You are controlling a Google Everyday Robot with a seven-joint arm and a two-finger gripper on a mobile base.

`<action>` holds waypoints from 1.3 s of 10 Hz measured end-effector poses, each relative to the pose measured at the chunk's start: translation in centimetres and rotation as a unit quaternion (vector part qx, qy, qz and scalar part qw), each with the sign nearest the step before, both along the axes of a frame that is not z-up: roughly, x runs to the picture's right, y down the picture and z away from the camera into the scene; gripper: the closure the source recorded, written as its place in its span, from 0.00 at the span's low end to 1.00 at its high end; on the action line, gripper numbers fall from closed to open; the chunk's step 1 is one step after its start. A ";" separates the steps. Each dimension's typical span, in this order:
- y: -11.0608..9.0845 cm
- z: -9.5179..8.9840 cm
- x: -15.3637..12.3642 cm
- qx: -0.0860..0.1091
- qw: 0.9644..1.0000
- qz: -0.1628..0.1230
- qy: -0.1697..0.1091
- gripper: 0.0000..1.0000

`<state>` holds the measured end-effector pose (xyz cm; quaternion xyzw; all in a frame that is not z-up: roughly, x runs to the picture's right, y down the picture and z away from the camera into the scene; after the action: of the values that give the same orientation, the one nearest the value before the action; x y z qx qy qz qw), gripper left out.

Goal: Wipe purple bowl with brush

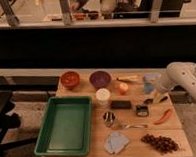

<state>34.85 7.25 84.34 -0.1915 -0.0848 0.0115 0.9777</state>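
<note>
The purple bowl (100, 79) stands at the back middle of the wooden table (95, 143), next to a red-orange bowl (70, 79). The brush (141, 110) lies on the right part of the table, its blocky dark head with a paler face turned forward. My gripper (155, 98) hangs from the white arm (180, 77) at the table's right side. It is low over the table just behind and right of the brush, and far right of the purple bowl. It does not touch the brush.
A green tray (50, 141) fills the left. Around the middle are a white cup (103, 96), an orange object (123, 88), a black block (120, 105), a metal cup (109, 118) and a silvery utensil (132, 125). A red chili (164, 116), grapes (159, 143) and a grey cloth (117, 142) lie at the front.
</note>
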 end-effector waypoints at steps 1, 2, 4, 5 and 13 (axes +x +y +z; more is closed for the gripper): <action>-0.3 0.2 0.6 0.003 1.000 0.007 0.006 0.20; -0.8 0.5 1.5 0.007 1.000 0.017 0.016 0.20; -1.0 0.5 3.4 0.009 0.999 0.028 0.033 0.20; -0.9 0.9 3.7 0.006 0.999 0.031 0.040 0.20; 0.6 3.8 7.1 -0.013 0.995 0.046 0.088 0.20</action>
<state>41.95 7.81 88.11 -0.1988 -0.0067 0.0741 0.9772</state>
